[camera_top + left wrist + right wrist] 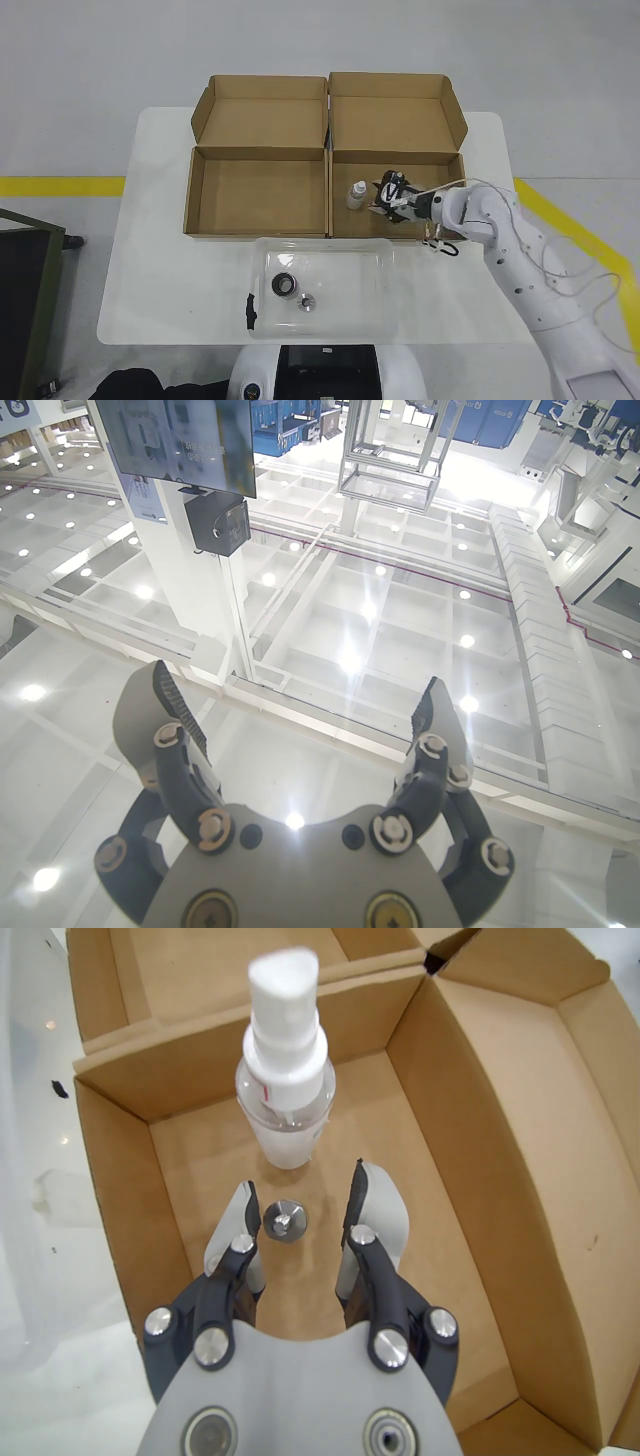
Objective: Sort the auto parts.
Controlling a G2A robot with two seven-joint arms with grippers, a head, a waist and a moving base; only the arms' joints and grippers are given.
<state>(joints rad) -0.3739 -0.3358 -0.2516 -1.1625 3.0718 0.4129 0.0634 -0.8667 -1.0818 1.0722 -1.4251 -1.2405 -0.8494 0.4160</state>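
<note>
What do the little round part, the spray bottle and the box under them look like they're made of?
The round part looks like bare metal, perhaps steel or aluminium: silvery with bright glints. The spray bottle seems plastic: clear glossy body, opaque white pump head. The box is plain brown cardboard, matte, with folded flaps.

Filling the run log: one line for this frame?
right gripper: open, astride metal part in right box | spray bottle: upright beside part | left gripper: open, empty
</note>
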